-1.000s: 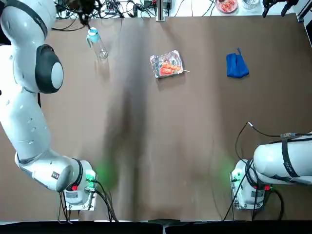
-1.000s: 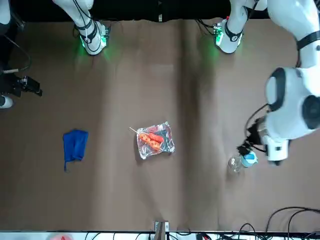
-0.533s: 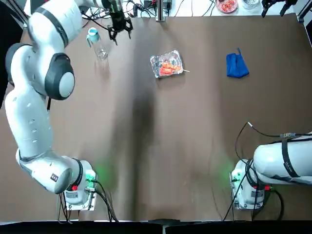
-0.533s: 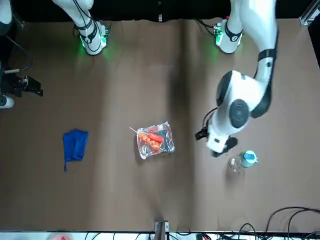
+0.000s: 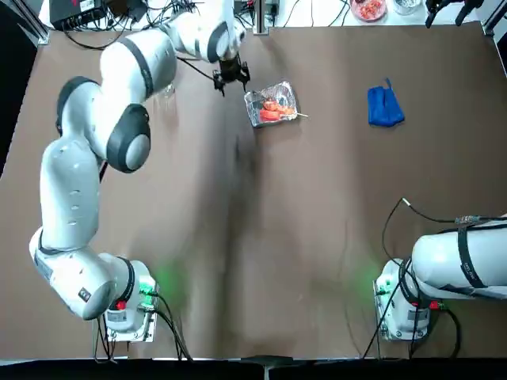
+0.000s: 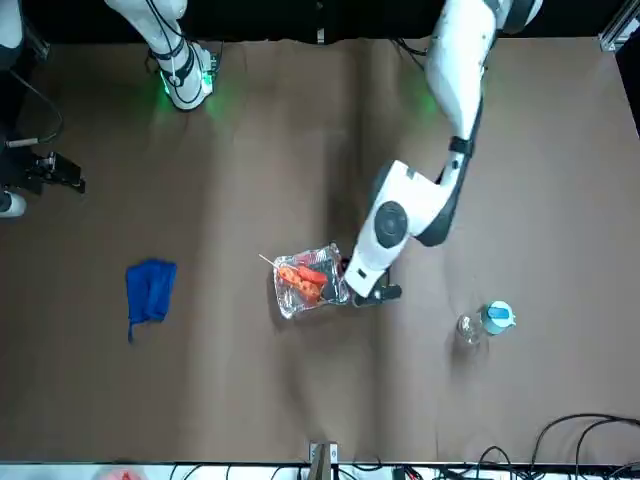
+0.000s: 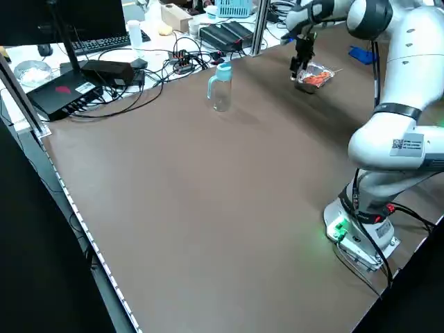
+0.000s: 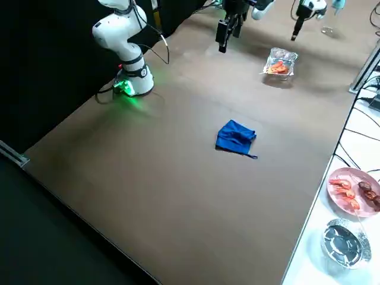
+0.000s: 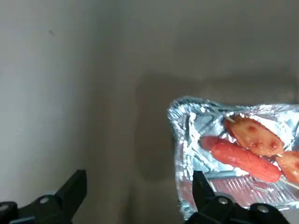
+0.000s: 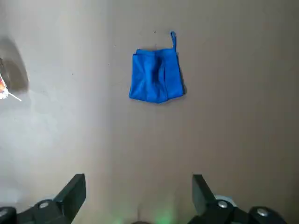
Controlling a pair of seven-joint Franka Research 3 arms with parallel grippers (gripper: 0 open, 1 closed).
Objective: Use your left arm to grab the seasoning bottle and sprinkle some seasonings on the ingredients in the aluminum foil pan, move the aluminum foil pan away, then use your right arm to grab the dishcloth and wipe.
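Where the foil pan (image 5: pixel 253 113) is the dial's centre in the top view, the seasoning bottle (image 7: pixel 220 90) stands at nine o'clock; left gripper (image 9: pixel 139 172) at ten, jaws wide; ingredients (image 9: pixel 245 161) inside the pan; dishcloth (image 5: pixel 386 107) at three; right gripper (image 10: pixel 139 175) parked near two, jaws wide.

Seen from overhead, your glossy white left arm (image 5: pixel 67 194) wears grey joint caps and black bands, its black left gripper (image 5: pixel 232 85) near 12 o'clock. Your matching right arm (image 5: pixel 455 260), at 4 o'clock, trails black cables (image 5: pixel 386 317). Silver screws dot both grippers' black, parted fingers (image 9: pixel 70 193); green lights glow at your bases.
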